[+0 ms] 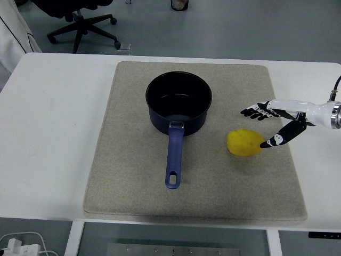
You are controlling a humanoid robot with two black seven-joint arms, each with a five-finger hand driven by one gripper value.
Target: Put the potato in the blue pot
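Observation:
A yellow potato (244, 143) lies on the beige mat (133, 181), right of the pot's handle. The dark blue pot (179, 103) stands upright near the mat's middle, empty, its blue handle (173, 157) pointing toward the near edge. My right hand (259, 128) comes in from the right edge at the potato's right side, fingers spread open. Its thumb tip (265, 144) is at the potato's right flank; the other fingers (253, 112) hover above and behind it. Nothing is grasped. The left arm does not show.
The mat covers most of the white table (53, 133). Beyond the table's far edge stand an office chair base (85, 29) and, at the far left, a white-clad figure's edge (13, 37). Cables lie below the near left corner (21, 245).

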